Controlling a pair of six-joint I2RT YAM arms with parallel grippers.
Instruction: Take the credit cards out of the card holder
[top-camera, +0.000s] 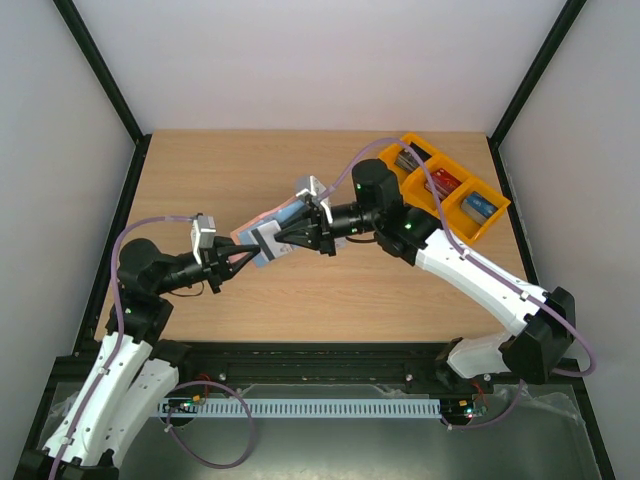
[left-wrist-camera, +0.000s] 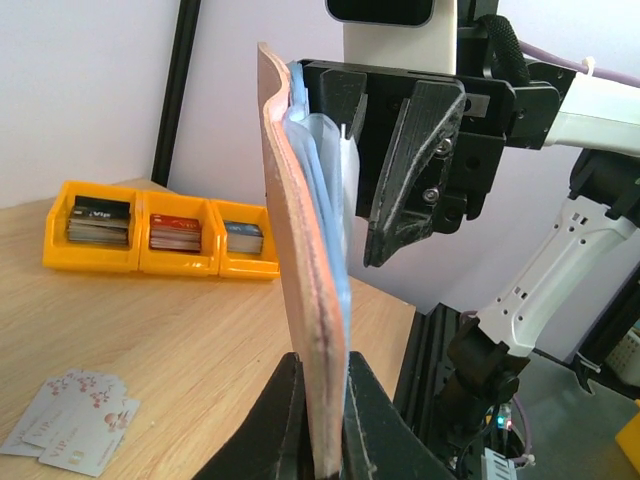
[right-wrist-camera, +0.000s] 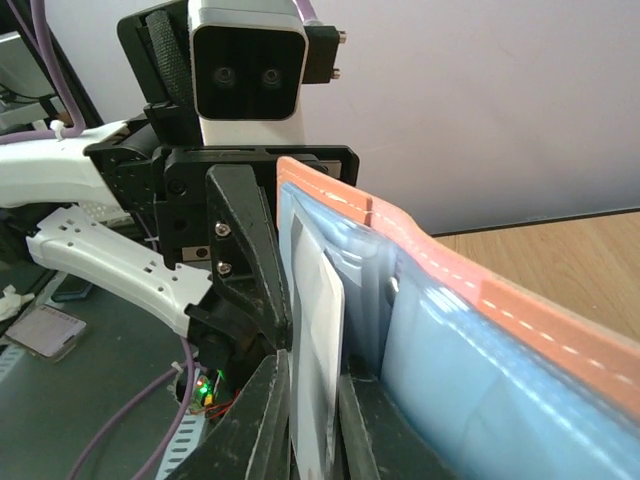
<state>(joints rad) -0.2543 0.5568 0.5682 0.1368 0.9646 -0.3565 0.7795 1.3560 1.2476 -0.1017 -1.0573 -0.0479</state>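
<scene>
The left gripper (left-wrist-camera: 320, 405) clamps the upright card holder (left-wrist-camera: 305, 290) by its lower edge above the surface (left-wrist-camera: 200, 340); the right gripper (right-wrist-camera: 312, 400) is opening slightly around a white card (right-wrist-camera: 318, 340) in its blue pocket; loose cards (left-wrist-camera: 72, 425) lie below

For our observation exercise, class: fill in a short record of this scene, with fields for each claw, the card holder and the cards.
Left claw: shut on the card holder's edge
Right claw: slightly open around a white card in a blue pocket
Card holder: open, blue inside facing the right claw
Loose cards: a few on the table
Orange bins: three, far right corner
</scene>
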